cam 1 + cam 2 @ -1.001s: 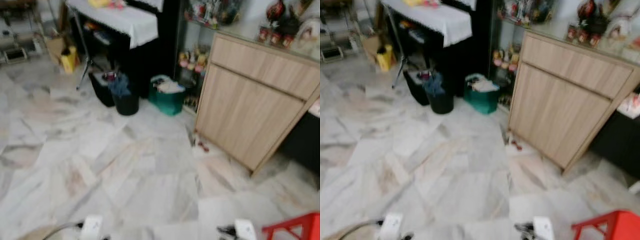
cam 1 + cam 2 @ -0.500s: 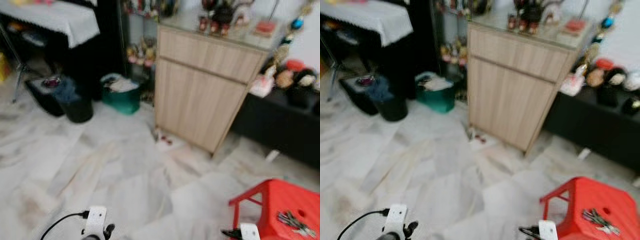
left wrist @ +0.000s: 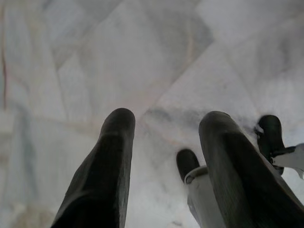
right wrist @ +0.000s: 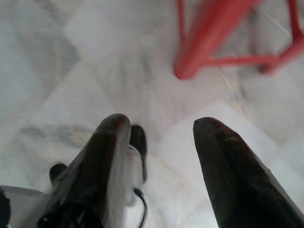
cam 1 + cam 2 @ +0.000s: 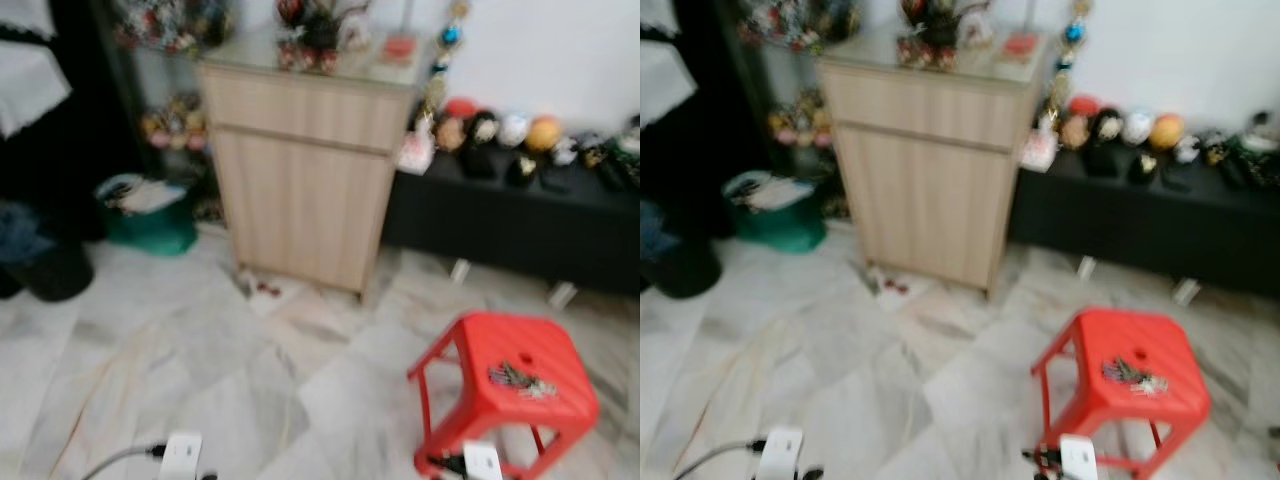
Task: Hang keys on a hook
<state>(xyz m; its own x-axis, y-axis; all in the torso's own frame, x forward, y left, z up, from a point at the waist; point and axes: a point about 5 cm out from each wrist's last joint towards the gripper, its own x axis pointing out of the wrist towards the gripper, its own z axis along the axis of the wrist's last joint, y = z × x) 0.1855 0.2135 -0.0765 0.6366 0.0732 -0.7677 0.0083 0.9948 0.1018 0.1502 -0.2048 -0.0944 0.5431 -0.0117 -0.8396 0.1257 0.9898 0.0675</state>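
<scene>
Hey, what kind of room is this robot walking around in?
Most likely a home living room: marble floor, a wooden cabinet topped with ornaments, a low black bench lined with figurines, and a red plastic stool holding keys.

Both arms hang low, pointing down. Left gripper (image 3: 164,128): jaws parted, nothing between them. Right gripper (image 4: 159,130): jaws likewise parted, nothing held between them.

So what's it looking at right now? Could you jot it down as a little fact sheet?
keys: lying on top of the red plastic stool
stool: standing on the marble floor, ahead to the robot's right
behind stool: wooden cabinet, low black bench with ornaments
left hand: open, low over floor
right hand: open, beside a stool leg
image: blurred
</scene>
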